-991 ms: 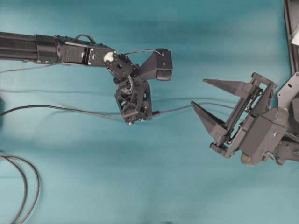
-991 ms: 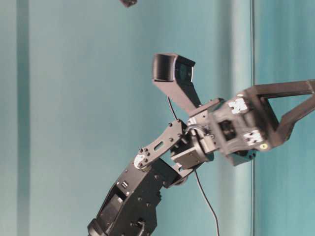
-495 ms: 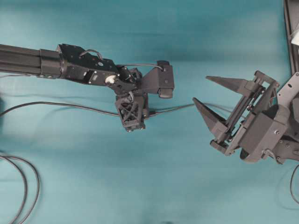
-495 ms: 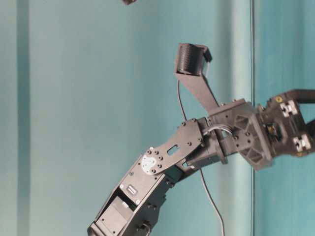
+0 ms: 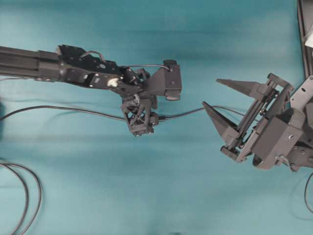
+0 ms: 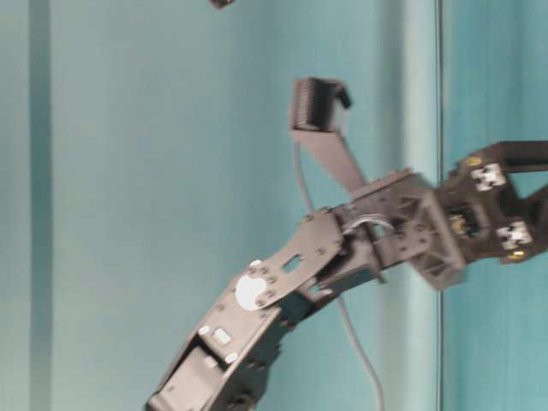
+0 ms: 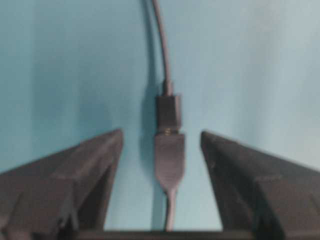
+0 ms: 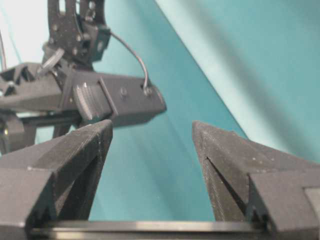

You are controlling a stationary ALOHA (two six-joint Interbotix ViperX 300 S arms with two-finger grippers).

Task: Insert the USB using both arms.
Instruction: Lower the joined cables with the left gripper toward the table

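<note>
The USB plug (image 7: 169, 162), a small dark plug on a thin black cable, lies flat on the teal cloth worktop (image 5: 146, 196). Its tip is pushed into the blunt black socket end (image 7: 168, 111) of a second thin cable, so the two make one long line. In the left wrist view the joined pair sits in the gap between the two pointed black fingers (image 7: 75, 170) of the left end effector (image 7: 161, 137). The fingers are spread apart and do not touch the plug on either side.

From overhead, the left end effector (image 5: 142, 128) points down over the joined cables near the middle of the worktop. The thin cable runs off to the left and to the right from there.

The right end effector (image 5: 211, 94) is off to the right, well apart from the plug. Its two pointed fingers (image 8: 70, 155) are spread wide with nothing between them. Thick black looped cords (image 5: 27, 196) lie at the lower left edge.
</note>
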